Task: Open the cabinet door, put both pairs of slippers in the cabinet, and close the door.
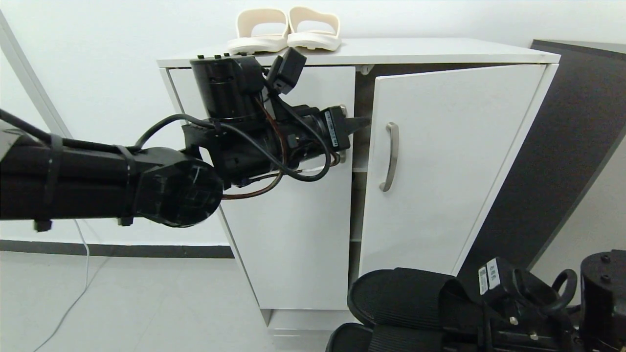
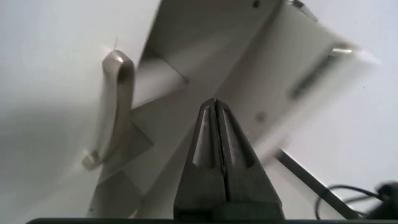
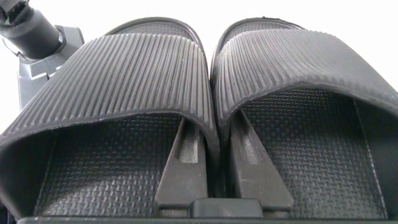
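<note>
Head view shows the left gripper [image 1: 363, 123] pinched closed on nothing, its tip at the dark gap between the left door [image 1: 293, 234] and right door [image 1: 440, 166], while the right gripper [image 3: 214, 146] squeezes the black slippers [image 1: 406, 298] low in front and the white slippers [image 1: 288, 29] sit on the cabinet [image 1: 440, 51].
</note>
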